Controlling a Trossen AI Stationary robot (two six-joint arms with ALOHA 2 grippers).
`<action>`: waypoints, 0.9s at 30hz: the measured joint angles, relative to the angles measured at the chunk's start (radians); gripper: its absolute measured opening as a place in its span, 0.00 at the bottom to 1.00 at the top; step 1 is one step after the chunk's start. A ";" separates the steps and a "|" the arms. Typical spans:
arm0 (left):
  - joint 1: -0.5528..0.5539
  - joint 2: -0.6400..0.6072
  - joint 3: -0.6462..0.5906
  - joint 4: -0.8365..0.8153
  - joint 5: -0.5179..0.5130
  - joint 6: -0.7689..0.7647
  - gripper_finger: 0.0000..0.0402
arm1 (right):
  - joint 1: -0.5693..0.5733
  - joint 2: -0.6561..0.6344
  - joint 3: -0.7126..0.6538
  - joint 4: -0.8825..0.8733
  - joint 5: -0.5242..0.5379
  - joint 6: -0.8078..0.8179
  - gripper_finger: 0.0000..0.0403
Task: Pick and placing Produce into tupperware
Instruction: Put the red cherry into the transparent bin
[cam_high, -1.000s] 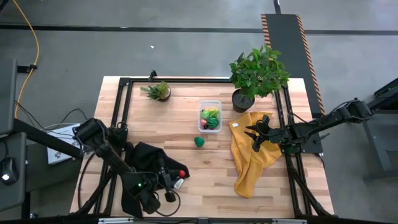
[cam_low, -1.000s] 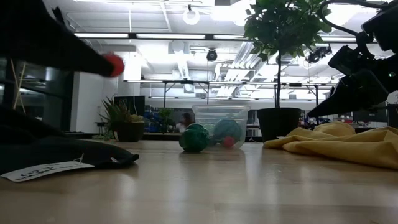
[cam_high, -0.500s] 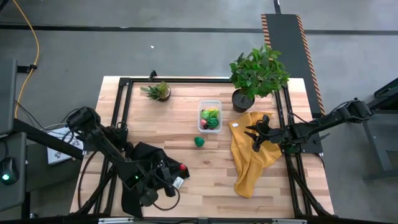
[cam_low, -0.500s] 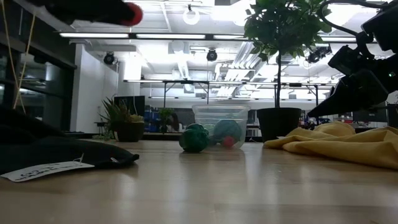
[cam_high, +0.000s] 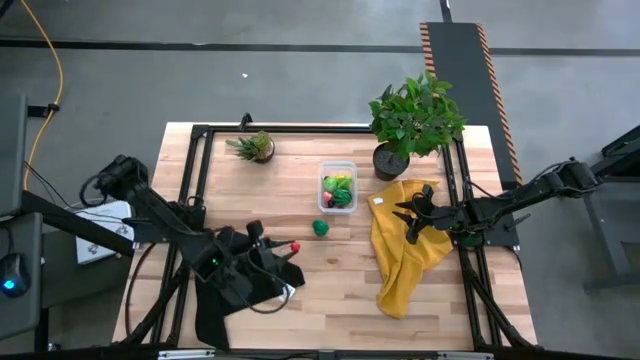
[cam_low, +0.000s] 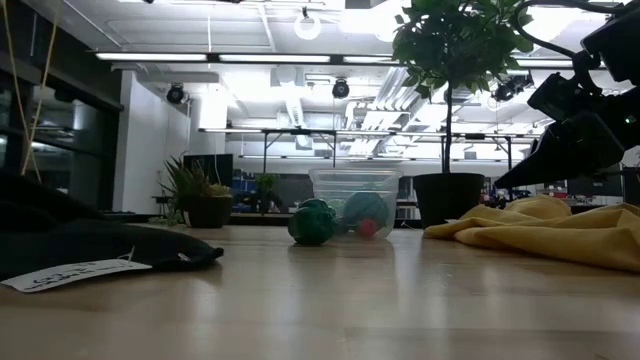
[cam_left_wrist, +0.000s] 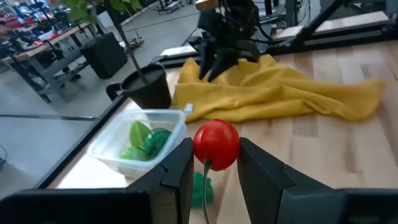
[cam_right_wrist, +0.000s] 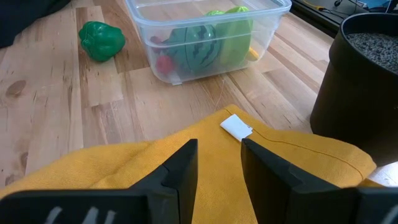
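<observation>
Here the carry step is judged to be in hand. The table (cam_high: 330, 275) is the largest thing, with the yellow cloth (cam_high: 405, 255) lying directly under the right gripper (cam_high: 409, 222), whose jaws are held slightly parted over it, empty and waiting. The clear tub (cam_left_wrist: 140, 142), already holding green pieces and a striped melon (cam_right_wrist: 193, 55), lies ahead of and below the left gripper (cam_left_wrist: 215, 163). A green pepper (cam_high: 320, 228) rests on the wood just beside the tub. Smallest, a red tomato (cam_left_wrist: 216, 143) is pinched between the left jaws, raised off the table. Next, the tomato should probably be brought over the tub's open top and released.
</observation>
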 joint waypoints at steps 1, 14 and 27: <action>0.009 -0.014 0.000 0.000 0.007 0.015 0.24 | 0.000 0.000 0.000 0.000 0.000 0.000 0.28; 0.161 -0.198 0.000 -0.007 0.131 0.199 0.24 | 0.000 0.000 0.000 0.000 0.000 0.000 0.28; 0.459 -0.385 0.000 -0.167 0.406 0.290 0.24 | 0.000 0.000 0.000 0.000 0.000 0.000 0.28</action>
